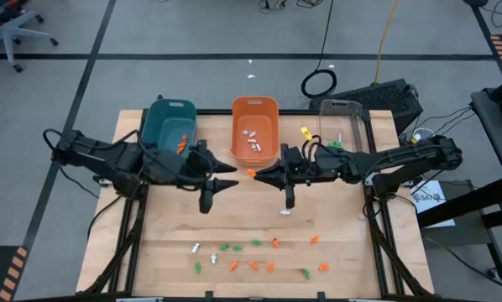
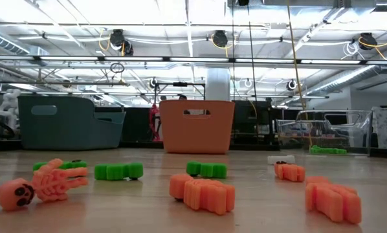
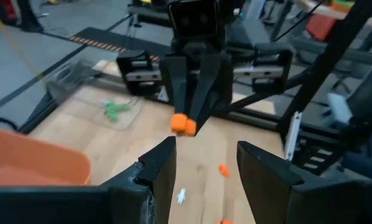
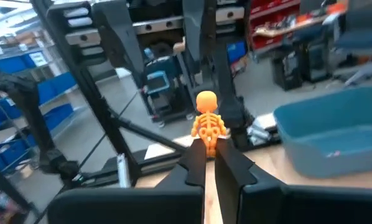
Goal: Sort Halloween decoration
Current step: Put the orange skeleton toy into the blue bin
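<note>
Standing along the worktop's (image 1: 171,226) far edge: teal bin (image 1: 169,126) toward the far left corner, orange bin (image 1: 255,127) at the middle, clear bin (image 1: 344,126) toward the far right corner. Already holding sorted pieces: a few orange trinkets in the teal bin, several white ones in the orange bin, green ones in the clear bin.

Reaching in from the left edge, left gripper (image 1: 227,175) hanging over the worktop's middle with jaws parted and nothing between them, facing the other arm. Coming in from the right edge, right gripper (image 1: 255,174) hanging just in front of the orange bin, fingers clenched on an orange skeleton (image 4: 206,123) held by its lower end, skull pointing toward the left gripper. Looking like a handover in mid-air between the two, judging by the open jaws waiting opposite.

Remaining unsorted: a loose band of orange, green and white trinkets (image 1: 255,255) lying near the front edge, plus a white piece (image 1: 284,212) lying alone at mid-worktop. Roughly halfway through, by this count.

Showing large dark lettering on a white box on the floor right of the table.
</note>
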Robot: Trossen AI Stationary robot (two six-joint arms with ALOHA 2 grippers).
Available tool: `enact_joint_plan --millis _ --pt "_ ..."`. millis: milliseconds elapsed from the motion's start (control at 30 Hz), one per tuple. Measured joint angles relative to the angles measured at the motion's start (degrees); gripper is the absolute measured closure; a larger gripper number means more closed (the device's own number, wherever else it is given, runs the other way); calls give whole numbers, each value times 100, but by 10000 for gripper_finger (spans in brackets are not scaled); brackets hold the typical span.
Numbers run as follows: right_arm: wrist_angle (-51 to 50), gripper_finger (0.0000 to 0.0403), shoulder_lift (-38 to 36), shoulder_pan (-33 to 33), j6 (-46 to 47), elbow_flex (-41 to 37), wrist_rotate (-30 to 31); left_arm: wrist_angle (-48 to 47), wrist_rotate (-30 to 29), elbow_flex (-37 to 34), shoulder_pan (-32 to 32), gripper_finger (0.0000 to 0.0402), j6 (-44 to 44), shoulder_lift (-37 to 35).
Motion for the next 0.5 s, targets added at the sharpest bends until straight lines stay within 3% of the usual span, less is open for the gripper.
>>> enact_joint_plan --millis 200,500 --pt "182 403 2 0 -340 0 6 333 903 0 528 230 130 53" --pt "168 403 2 -7 -404 0 5 815 1653 0 986 230 429 460"
